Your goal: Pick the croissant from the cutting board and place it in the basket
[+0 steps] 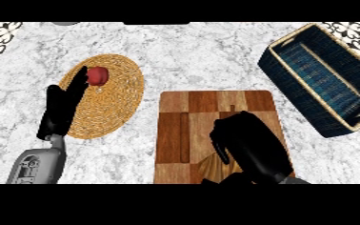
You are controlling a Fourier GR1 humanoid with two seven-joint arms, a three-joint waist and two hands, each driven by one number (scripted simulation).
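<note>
The fingers (224, 145) of the right hand (246, 145) curl downward over the middle of the cutting board (211, 106), bunched together as if closing round something beneath the palm; the croissant itself can be seen only in part, and is otherwise hidden under that hand, though whether it is actually pinched or only covered cannot be told. The left hand (62, 107) rests with straight, relaxed fingers at the near-left edge of a round woven mat (116, 100), holding nothing, just beside a small red object (97, 75) that sits on the mat. A croissant should be light, soft and flaky, easily crushed and apt to shed crumbs, so it would best be taken across its thick middle, with the fingers on one flank and the thumb on the other, not by its thin ends. The basket (309, 76), dark blue with a pale rim, stands open at the far right, well apart from the board and tilted at an angle to it. The counter (204, 52) is pale marbled stone, smooth and level, with bare space between the board and the basket for carrying the croissant across.
</note>
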